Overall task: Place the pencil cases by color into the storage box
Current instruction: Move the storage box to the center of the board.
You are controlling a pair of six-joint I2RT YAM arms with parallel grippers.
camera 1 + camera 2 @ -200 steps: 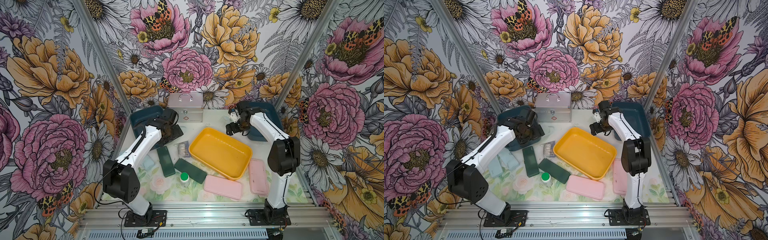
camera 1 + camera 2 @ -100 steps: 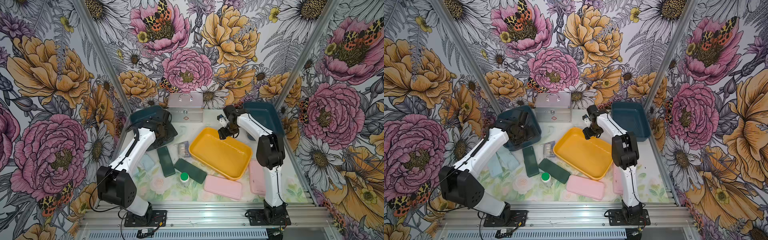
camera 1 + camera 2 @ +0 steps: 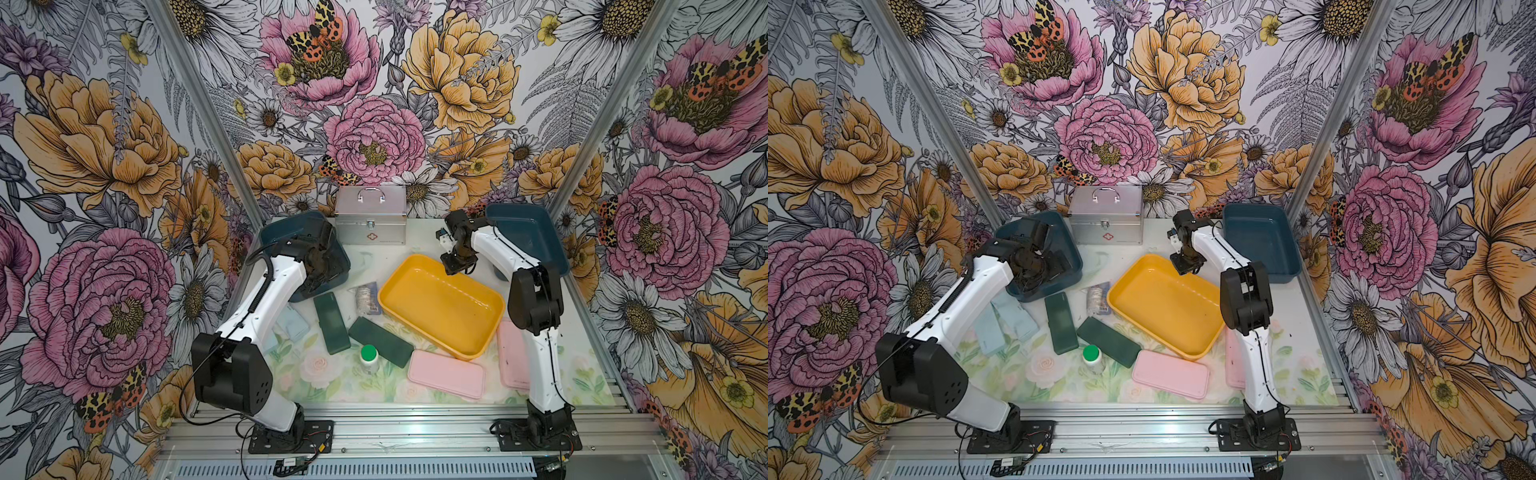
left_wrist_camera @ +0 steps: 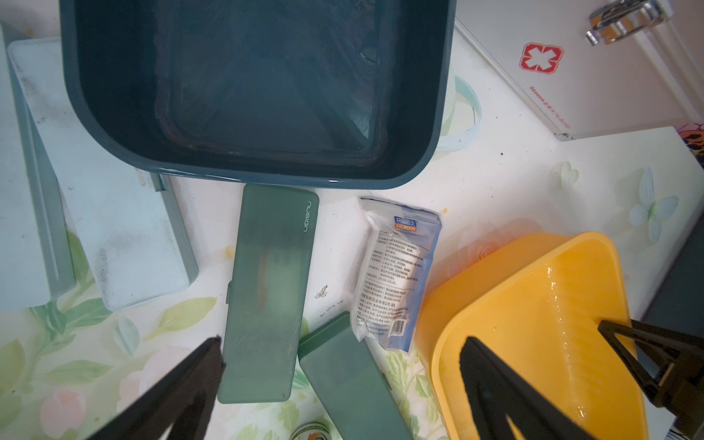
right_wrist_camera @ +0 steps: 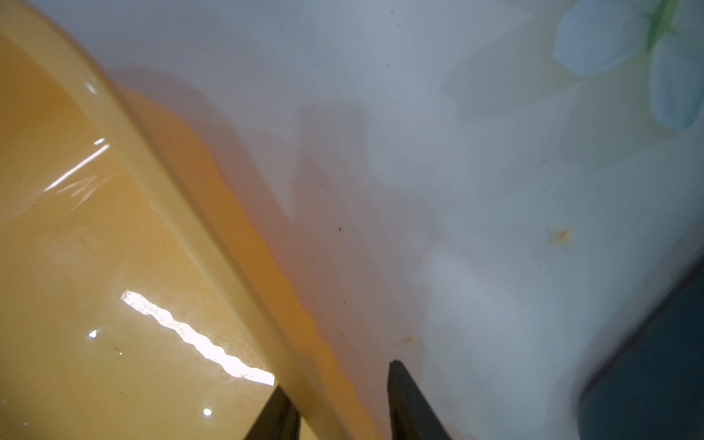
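Left gripper (image 4: pixel 341 339) — jaws wide, empty, over the teal bin's (image 3: pixel 286 230) near edge.
Right gripper (image 3: pixel 458 266) — jaws narrow, astride the yellow tray's (image 3: pixel 440 307) rim; whether clamped, cannot tell.
Dark green pencil cases (image 3: pixel 331 322): bench (image 3: pixel 582 374), between bin and tray.
Pink pencil cases (image 3: pixel 446 374): at tray's near side.
Pale blue pencil cases (image 3: pixel 1017 318): beside left arm.

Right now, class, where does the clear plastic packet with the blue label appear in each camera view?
Both top views: clear plastic packet near picture centre, beside the yellow plastic tray.
Left wrist: packet near the middle, again beside the tray.
Right wrist: not in it.
Shared landmark: the yellow tray, visible in every view.
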